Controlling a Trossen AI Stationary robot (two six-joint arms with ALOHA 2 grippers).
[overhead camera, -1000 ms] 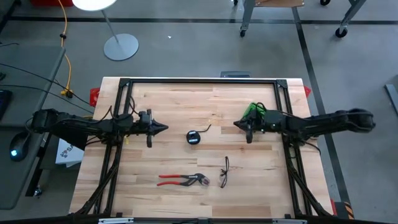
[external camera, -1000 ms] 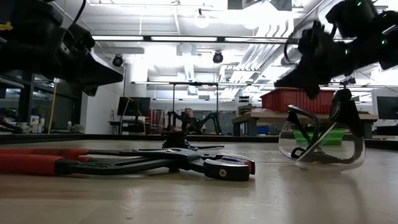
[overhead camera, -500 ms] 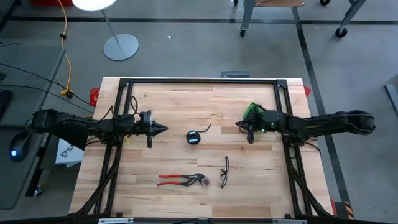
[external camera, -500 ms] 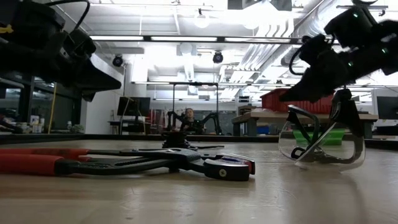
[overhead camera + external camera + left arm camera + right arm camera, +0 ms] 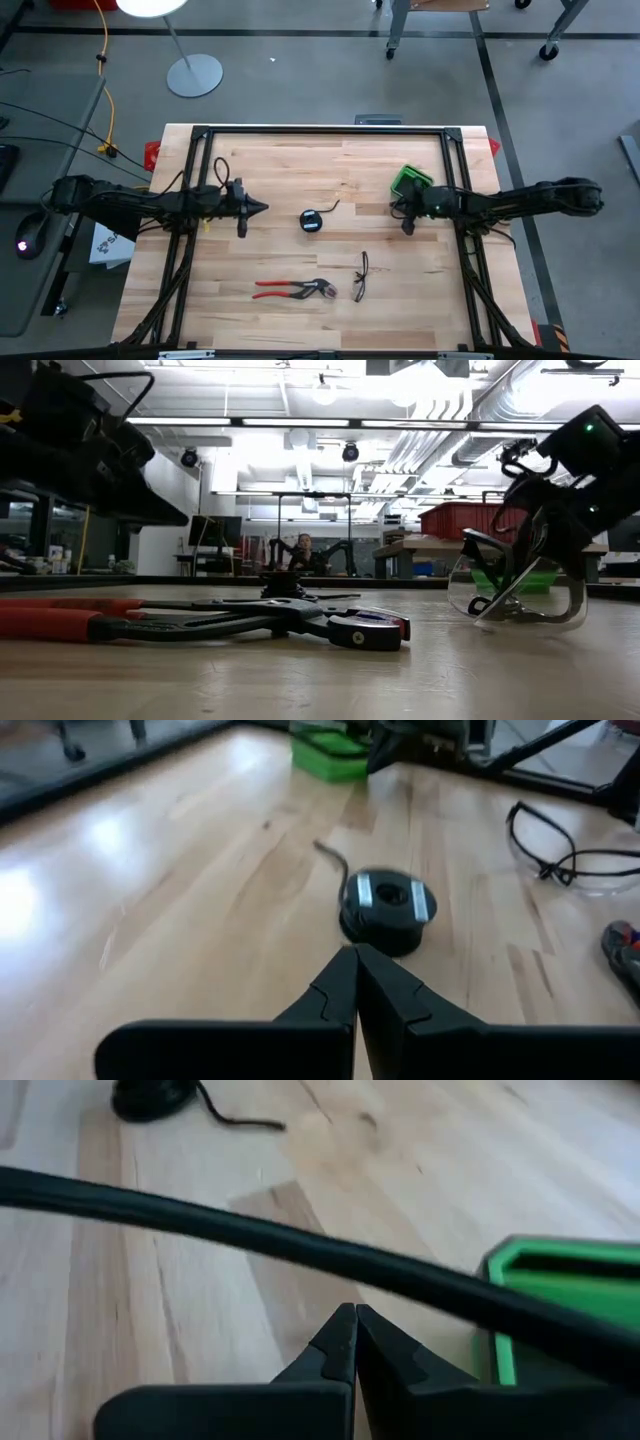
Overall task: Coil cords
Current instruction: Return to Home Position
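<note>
The thin black cord [image 5: 311, 221] lies wound into a small round bundle near the table's middle. Its short free end [image 5: 333, 206] trails off toward the far right. The bundle also shows in the left wrist view [image 5: 388, 906] and the right wrist view [image 5: 150, 1098]. My left gripper [image 5: 262, 208] is shut and empty, hovering left of the bundle with its tip pointing at it [image 5: 355, 958]. My right gripper [image 5: 394, 208] is shut and empty, right of the bundle beside a green tray [image 5: 410, 180], and also shows in its own wrist view [image 5: 355, 1318].
Red-handled pliers [image 5: 295, 290] and black-framed safety glasses [image 5: 361, 277] lie toward the near edge, in front of the cord. The green tray [image 5: 560, 1280] sits just beyond my right gripper. A black metal frame [image 5: 320, 131] runs along the table's far and side edges.
My right gripper has drawn back from the cord bundle toward the table's right edge and gone down nearly to the table top, staying shut. The cord bundle has not moved.
</note>
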